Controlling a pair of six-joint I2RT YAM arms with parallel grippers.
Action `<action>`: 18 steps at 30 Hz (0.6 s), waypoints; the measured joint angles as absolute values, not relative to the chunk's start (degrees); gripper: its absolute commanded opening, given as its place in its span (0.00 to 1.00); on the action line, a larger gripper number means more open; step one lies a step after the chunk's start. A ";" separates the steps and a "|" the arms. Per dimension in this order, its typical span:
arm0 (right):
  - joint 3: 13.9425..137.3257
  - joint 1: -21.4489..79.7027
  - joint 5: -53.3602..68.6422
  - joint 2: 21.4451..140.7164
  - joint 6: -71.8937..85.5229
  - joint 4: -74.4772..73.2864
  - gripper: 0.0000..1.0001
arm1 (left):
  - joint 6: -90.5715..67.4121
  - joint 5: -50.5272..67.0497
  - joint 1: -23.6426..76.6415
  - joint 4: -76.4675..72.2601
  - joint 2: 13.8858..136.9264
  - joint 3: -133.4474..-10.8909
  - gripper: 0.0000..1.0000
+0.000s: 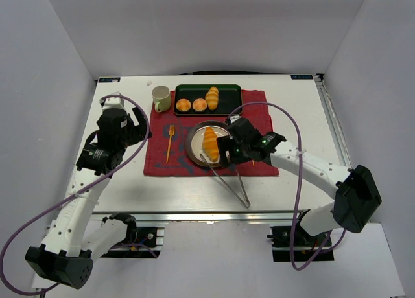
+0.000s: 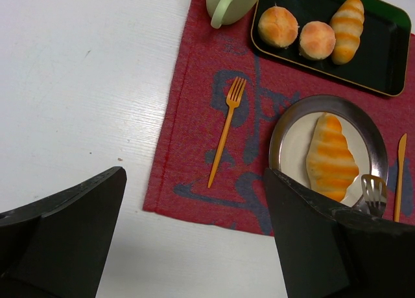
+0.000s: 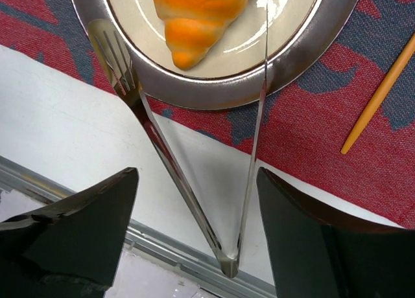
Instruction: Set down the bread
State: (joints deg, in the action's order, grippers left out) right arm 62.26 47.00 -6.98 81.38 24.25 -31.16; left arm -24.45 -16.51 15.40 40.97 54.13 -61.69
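The bread (image 1: 210,144), a large golden-orange croissant, lies on the round metal plate (image 1: 192,150) on the red mat. It also shows in the left wrist view (image 2: 331,159) and the right wrist view (image 3: 194,19). Metal tongs (image 1: 228,179) lie open on the table, their tips resting on the plate rim beside the bread; they show in the right wrist view (image 3: 165,159). My right gripper (image 1: 232,149) (image 3: 196,181) is open and empty, hovering over the tongs' arms just near of the plate. My left gripper (image 1: 139,126) (image 2: 194,175) is open and empty, left of the mat.
A dark green tray (image 1: 228,91) at the back holds two small buns (image 1: 191,105) and a narrow twisted roll (image 1: 212,97). A pale mug (image 1: 161,98) stands left of it. An orange fork (image 1: 170,144) and an orange knife (image 2: 399,175) lie on the red mat (image 1: 162,162).
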 measured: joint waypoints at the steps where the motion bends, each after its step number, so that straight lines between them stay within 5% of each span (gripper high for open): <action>1: 62.00 47.00 -7.01 81.36 24.16 -31.03 0.89 | -24.47 -16.51 15.40 40.97 54.13 -61.71 0.98; 18: 36.42 47.40 -5.23 64.47 19.27 -19.44 0.89 | -24.47 -16.67 15.40 41.63 53.41 -61.98 0.98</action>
